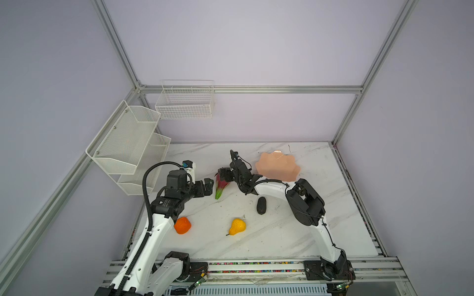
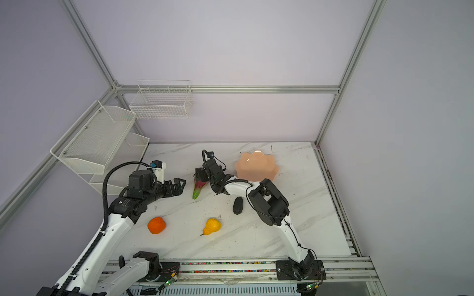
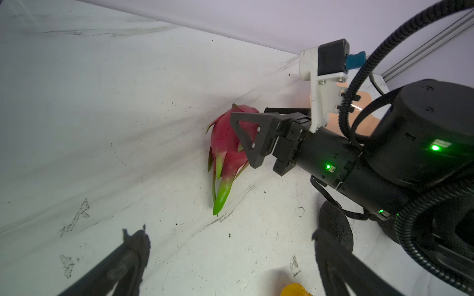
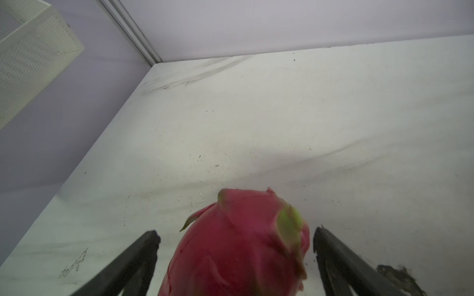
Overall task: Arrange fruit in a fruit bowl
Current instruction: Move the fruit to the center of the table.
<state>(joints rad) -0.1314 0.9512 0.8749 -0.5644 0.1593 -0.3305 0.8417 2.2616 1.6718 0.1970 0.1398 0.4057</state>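
Right wrist view has the dragon fruit (image 4: 230,261) lying on the table (image 4: 282,115) inside the spread right hand (image 4: 236,233), which is not yet pinching it. In a top view the fruit's long axis runs from the magenta end, under that hand, to the green tip pointing back toward the robot. The left hand (image 1: 209,185), also spread and empty, hovers just beside it, and the right hand is the nearer. Counted: one dragon fruit, one pear (image 1: 237,226), one orange (image 1: 182,225), one blackish oval (image 1: 261,205), and one empty fruit bowl (image 1: 278,166).

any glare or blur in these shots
Both top views: white glare on the far rim of the fruit bowl; right wrist view: the dragon fruit is close and soft; left wrist view: the left gripper's fingers are blurred, the dragon fruit sharp.
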